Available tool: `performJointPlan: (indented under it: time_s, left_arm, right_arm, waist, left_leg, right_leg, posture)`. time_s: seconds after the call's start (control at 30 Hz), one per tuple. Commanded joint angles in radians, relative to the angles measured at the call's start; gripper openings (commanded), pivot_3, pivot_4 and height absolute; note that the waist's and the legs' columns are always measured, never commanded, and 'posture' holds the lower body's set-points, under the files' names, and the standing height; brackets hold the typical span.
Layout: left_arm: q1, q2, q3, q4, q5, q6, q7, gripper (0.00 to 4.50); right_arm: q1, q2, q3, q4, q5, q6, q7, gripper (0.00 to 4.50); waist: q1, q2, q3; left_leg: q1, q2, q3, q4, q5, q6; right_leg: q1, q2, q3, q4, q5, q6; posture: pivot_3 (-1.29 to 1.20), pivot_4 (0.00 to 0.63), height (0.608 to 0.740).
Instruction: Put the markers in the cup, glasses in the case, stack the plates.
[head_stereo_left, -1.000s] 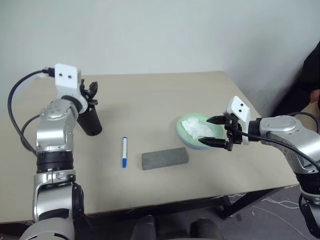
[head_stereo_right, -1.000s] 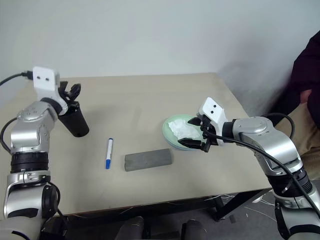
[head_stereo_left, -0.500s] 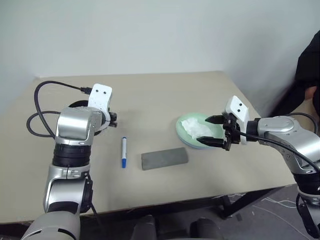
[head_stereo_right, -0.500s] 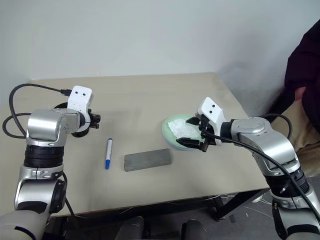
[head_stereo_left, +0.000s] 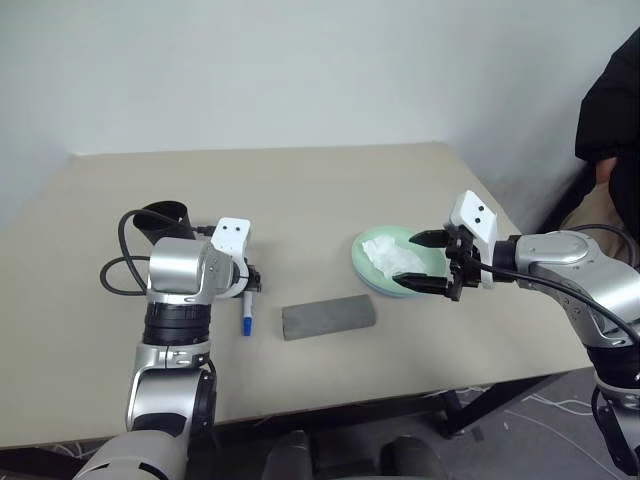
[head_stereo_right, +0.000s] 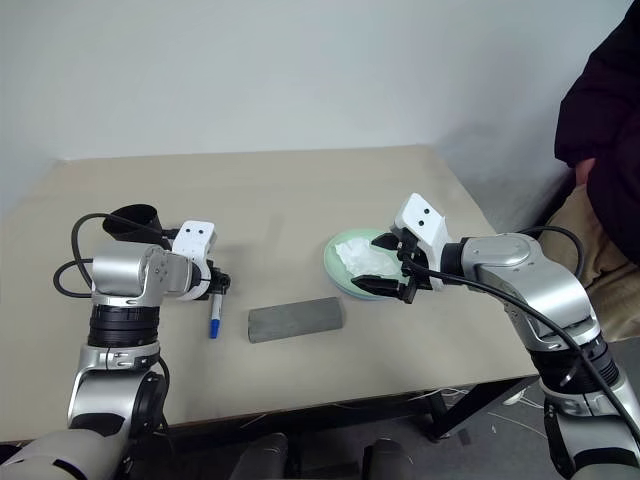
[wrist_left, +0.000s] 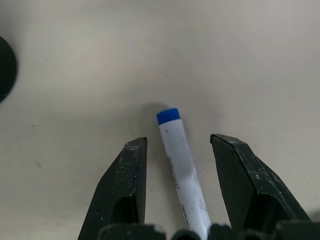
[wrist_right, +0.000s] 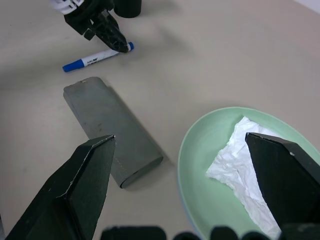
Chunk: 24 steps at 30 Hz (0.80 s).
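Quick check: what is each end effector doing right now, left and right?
Left end effector: open, its fingers either side of the blue marker on the table, not gripping it.
Right end effector: open wide, empty, over the green plate.

The blue-capped marker (wrist_left: 183, 170) has dark print along its white barrel, too small to make out. Nothing else on the table (head_stereo_left: 320, 190) bears any legible writing
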<state>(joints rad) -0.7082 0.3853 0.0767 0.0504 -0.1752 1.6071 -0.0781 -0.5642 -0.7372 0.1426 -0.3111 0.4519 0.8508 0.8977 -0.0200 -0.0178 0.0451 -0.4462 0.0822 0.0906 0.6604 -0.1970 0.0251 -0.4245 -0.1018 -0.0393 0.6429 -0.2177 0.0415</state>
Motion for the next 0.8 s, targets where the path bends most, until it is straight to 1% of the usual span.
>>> performJointPlan:
  time_s: [0.03,0.17,0.47,0.5,0.53,0.57,0.67,0.7,0.8]
  left_arm:
    - [0.009,0.032,-0.034,-0.023,-0.004,0.007,0.032,2.06]
    - [0.023,0.043,-0.05,-0.01,-0.004,0.007,0.055,2.06]
    - [0.041,0.056,-0.076,0.004,-0.051,0.007,0.057,2.06]
    - [0.044,0.056,-0.075,0.003,-0.056,0.007,0.057,1.7]
    - [0.047,0.059,-0.077,0.003,-0.06,0.007,0.057,1.55]
    - [0.05,0.062,-0.081,0.004,-0.064,0.007,0.057,1.25]
    - [0.056,0.065,-0.087,0.005,-0.076,0.007,0.065,0.21]
    - [0.06,0.065,-0.088,0.005,-0.081,0.007,0.067,0.11]
    - [0.068,0.066,-0.09,-0.002,-0.095,0.007,0.069,0.11]
  right_arm:
    - [-0.023,-0.007,-0.033,-0.027,0.012,-0.002,-0.001,4.5]
    - [-0.021,-0.008,-0.034,-0.026,0.011,-0.002,-0.002,4.5]
    - [-0.028,-0.005,-0.033,-0.021,0.01,0.0,-0.003,4.5]
    - [-0.029,-0.004,-0.033,-0.02,0.01,0.001,-0.004,4.5]
    - [-0.029,-0.004,-0.033,-0.02,0.011,0.001,-0.003,4.5]
    - [-0.029,-0.004,-0.033,-0.02,0.011,0.001,-0.003,4.5]
    - [-0.03,-0.004,-0.032,-0.02,0.011,0.001,-0.003,4.5]
    - [-0.031,-0.004,-0.032,-0.019,0.011,0.002,-0.003,4.5]
    - [-0.032,-0.005,-0.033,-0.019,0.011,0.002,-0.002,4.5]
  waist:
    - [0.0,0.0,0.0]
    - [0.0,0.0,0.0]
    - [0.0,0.0,0.0]
    - [0.0,0.0,0.0]
    - [0.0,0.0,0.0]
    - [0.0,0.0,0.0]
    - [-0.001,0.001,0.0]
    - [-0.001,0.001,-0.001]
    - [-0.002,0.001,-0.001]
  left_leg:
    - [0.0,0.0,0.0,0.0,0.0,0.0]
    - [0.0,0.0,0.0,0.0,0.0,0.0]
    - [0.0,0.0,0.0,0.0,0.0,0.0]
    - [0.0,0.0,0.0,0.0,0.0,0.0]
    - [0.0,0.0,0.0,0.0,0.0,0.0]
    - [0.0,0.0,0.0,0.0,0.0,0.0]
    - [0.001,0.0,0.0,0.0,0.0,0.0]
    - [0.001,0.0,0.0,0.0,0.0,0.0]
    - [0.001,0.0,0.0,-0.001,0.0,0.0]
  right_leg:
    - [0.0,0.0,0.0,0.0,0.0,0.0]
    - [0.0,0.0,0.0,0.0,0.0,0.0]
    - [-0.001,0.0,0.0,0.0,0.0,0.0]
    - [-0.001,0.0,0.0,0.0,0.0,0.0]
    - [-0.001,0.0,0.0,0.0,0.0,0.0]
    - [-0.001,0.0,0.0,0.0,0.0,0.0]
    - [-0.001,0.0,0.0,0.0,0.0,0.0]
    - [-0.001,0.0,0.0,0.0,0.0,0.0]
    - [-0.001,0.0,0.0,0.0,0.0,0.0]
  posture:
    - [0.0,0.0,0.74]
    - [0.0,0.0,0.74]
    - [0.0,0.0,0.74]
    - [0.0,0.0,0.74]
    - [0.0,0.0,0.74]
    - [0.0,0.0,0.74]
    - [0.0,0.0,0.74]
    - [0.0,0.0,0.74]
    - [0.0,0.0,0.74]
